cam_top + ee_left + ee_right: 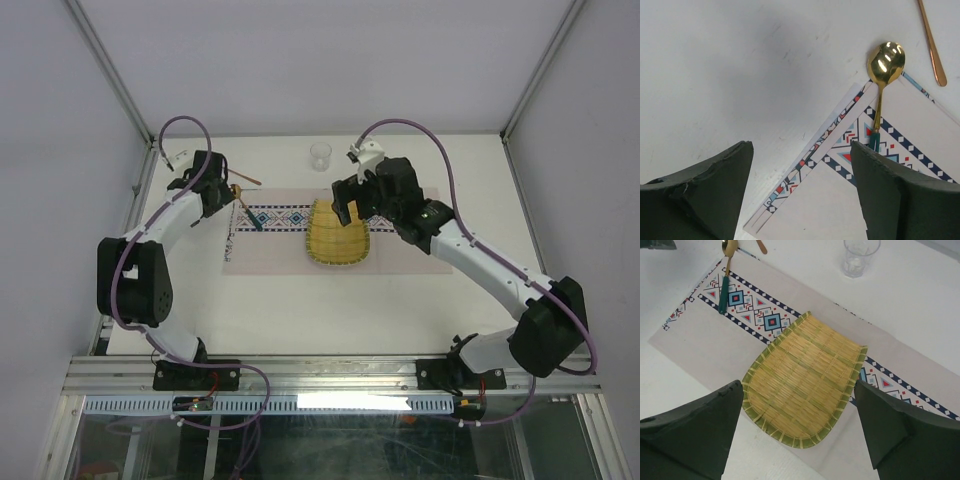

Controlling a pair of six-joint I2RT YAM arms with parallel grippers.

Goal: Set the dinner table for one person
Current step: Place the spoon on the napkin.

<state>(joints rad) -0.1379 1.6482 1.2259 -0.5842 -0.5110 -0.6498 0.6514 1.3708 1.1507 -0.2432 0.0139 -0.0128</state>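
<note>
The dinner table (300, 305), a wide matte white top with a metal rail at its near edge, lies beneath both arms and bears everything else. Across its middle lies a pale placemat (410, 258) with a blue-red patterned band. A woven bamboo tray (338, 238) rests on the mat's centre, and a clear glass (320, 155) stands on bare table just beyond it. A gold spoon (247, 214) with a teal handle lies on the mat's left end, its bowl at the mat's corner. A copper utensil handle (249, 180) lies near it on the table. The left gripper (801, 150) hangs over that corner and the bare table, fingers apart, holding nothing. The right gripper (797, 387) hangs over the tray, fingers wide apart, empty.
</note>
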